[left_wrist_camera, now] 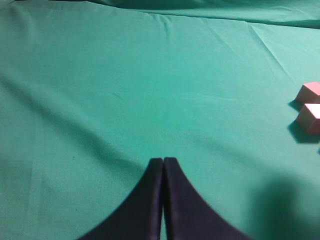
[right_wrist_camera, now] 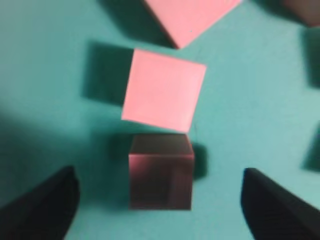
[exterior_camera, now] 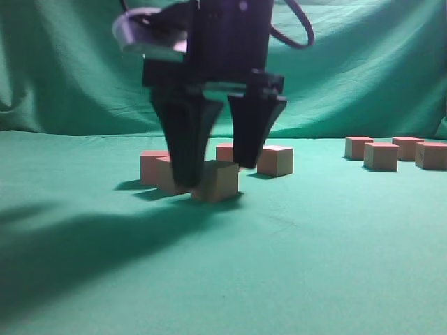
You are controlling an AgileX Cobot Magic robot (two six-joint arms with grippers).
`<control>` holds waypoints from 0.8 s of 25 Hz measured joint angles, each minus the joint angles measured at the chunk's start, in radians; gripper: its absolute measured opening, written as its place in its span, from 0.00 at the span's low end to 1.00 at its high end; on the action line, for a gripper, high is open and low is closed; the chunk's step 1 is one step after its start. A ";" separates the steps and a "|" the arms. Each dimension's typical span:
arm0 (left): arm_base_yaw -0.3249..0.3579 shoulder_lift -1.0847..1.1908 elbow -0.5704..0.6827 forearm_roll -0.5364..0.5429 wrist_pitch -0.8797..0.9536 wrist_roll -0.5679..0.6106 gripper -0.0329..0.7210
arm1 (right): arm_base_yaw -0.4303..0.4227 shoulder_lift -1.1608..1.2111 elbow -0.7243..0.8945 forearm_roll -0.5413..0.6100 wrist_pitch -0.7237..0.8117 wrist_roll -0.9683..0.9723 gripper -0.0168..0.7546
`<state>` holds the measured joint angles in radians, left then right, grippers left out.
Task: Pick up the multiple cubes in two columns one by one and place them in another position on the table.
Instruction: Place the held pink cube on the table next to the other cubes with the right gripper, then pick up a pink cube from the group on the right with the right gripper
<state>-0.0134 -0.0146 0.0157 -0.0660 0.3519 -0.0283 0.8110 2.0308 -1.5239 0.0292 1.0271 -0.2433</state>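
Exterior view looks along the table [exterior_camera: 314, 251] at object height, with the right gripper [exterior_camera: 215, 162] hanging low in the middle of the picture. Its jaws are spread, and they reach down about a cluster of cubes. The nearest cube [exterior_camera: 217, 180] of that cluster rests on the cloth between the jaws, with a gap to each of them. Behind it stand more cubes, one [exterior_camera: 151, 166] to the left and one [exterior_camera: 275, 160] to the right, the others partly hidden by the black fingers. Well apart, at the right edge, a second group of four cubes [exterior_camera: 381, 155] stands on the table.

Right wrist view looks straight down: a shaded cube [right_wrist_camera: 161, 171] lies between the two dark fingertips [right_wrist_camera: 42, 207], clear of both, with green cloth showing on either side. A brightly lit pink cube [right_wrist_camera: 163, 90] sits just beyond it, turned slightly askew, and part of another shows at the top edge.

Left wrist view shows the left gripper [left_wrist_camera: 163, 161] with its jaws pressed together and holding nothing, above bare cloth. Two cubes [left_wrist_camera: 311, 105] appear at that picture's right edge, one just behind the other.
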 joint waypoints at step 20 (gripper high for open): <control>0.000 0.000 0.000 0.000 0.000 0.000 0.04 | -0.276 -0.306 -0.285 -0.201 0.217 0.336 0.86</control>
<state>-0.0134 -0.0146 0.0157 -0.0660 0.3519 -0.0283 0.5348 1.7245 -1.8090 -0.1722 1.2442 0.0922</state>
